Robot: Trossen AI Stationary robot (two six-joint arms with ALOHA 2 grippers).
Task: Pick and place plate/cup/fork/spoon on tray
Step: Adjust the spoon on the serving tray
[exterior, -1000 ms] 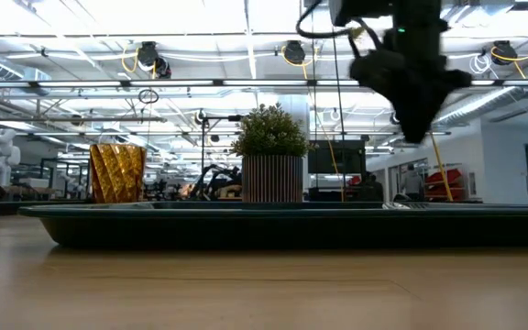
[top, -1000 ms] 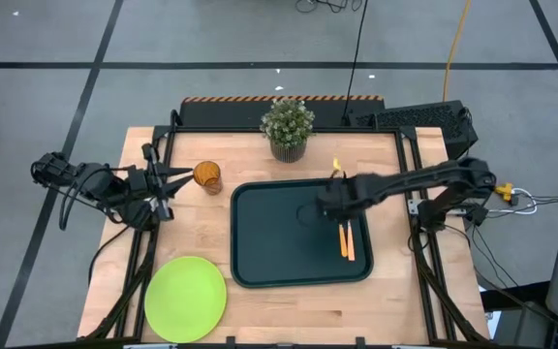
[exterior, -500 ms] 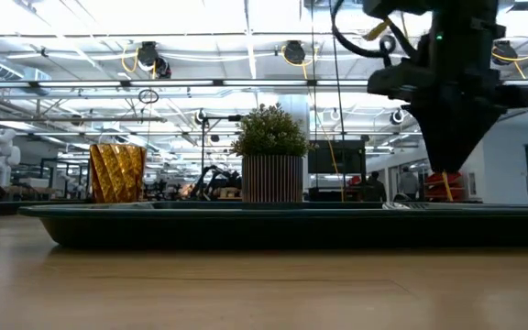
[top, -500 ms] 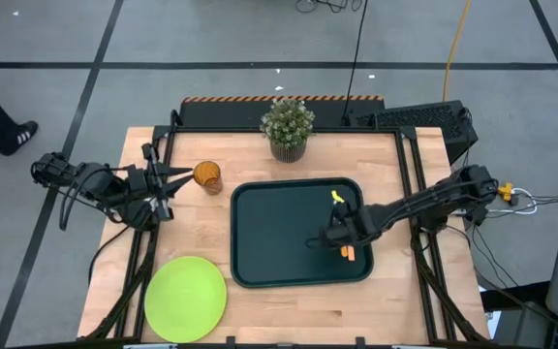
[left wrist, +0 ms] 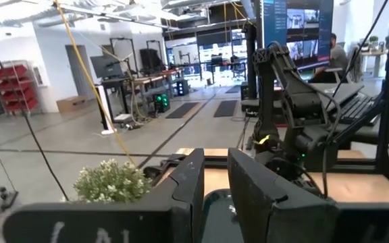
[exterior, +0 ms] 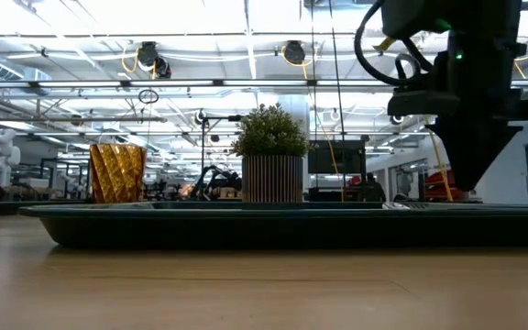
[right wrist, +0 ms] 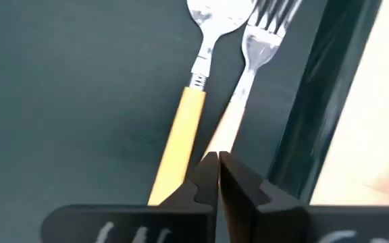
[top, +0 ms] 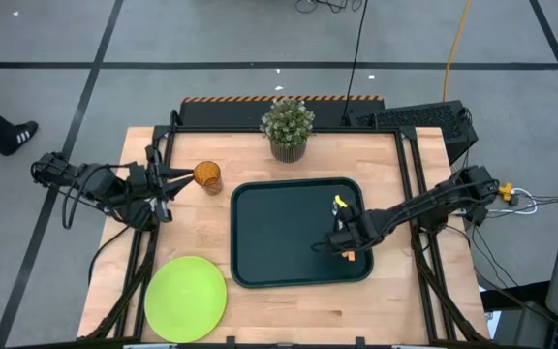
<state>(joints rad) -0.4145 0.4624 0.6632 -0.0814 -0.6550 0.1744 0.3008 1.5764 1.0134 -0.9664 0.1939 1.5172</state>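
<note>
The fork (right wrist: 248, 74) and the spoon (right wrist: 189, 101) lie side by side on the floor of the dark tray (top: 279, 233), at its right side, handles toward my right gripper. My right gripper (right wrist: 217, 170) is shut and low over the fork's orange handle; it also shows in the high view (top: 340, 244) and the low view (exterior: 470, 183). The amber cup (top: 207, 176) stands on the table left of the tray. My left gripper (top: 168, 180) hovers just left of the cup, open by a narrow gap (left wrist: 215, 177). The lime-green plate (top: 185, 299) lies at the near left. My right gripper's shut fingertips (right wrist: 206, 177) come from above, slanting along the fork's handle (right wrist: 227, 131) near its free end. The fingers hide the handle's end, and I cannot tell whether they touch it. The fork lies flat on the tray.
A potted plant (top: 288, 129) stands at the table's far edge behind the tray. The tray's raised right rim (right wrist: 316, 101) runs close beside the fork. Bare table lies between the plate and the tray's near edge.
My right gripper has gone from the tray's middle toward the table's near and right edges and has come down over the fork and spoon. The fork, spoon, cup and plate have stayed in place.
</note>
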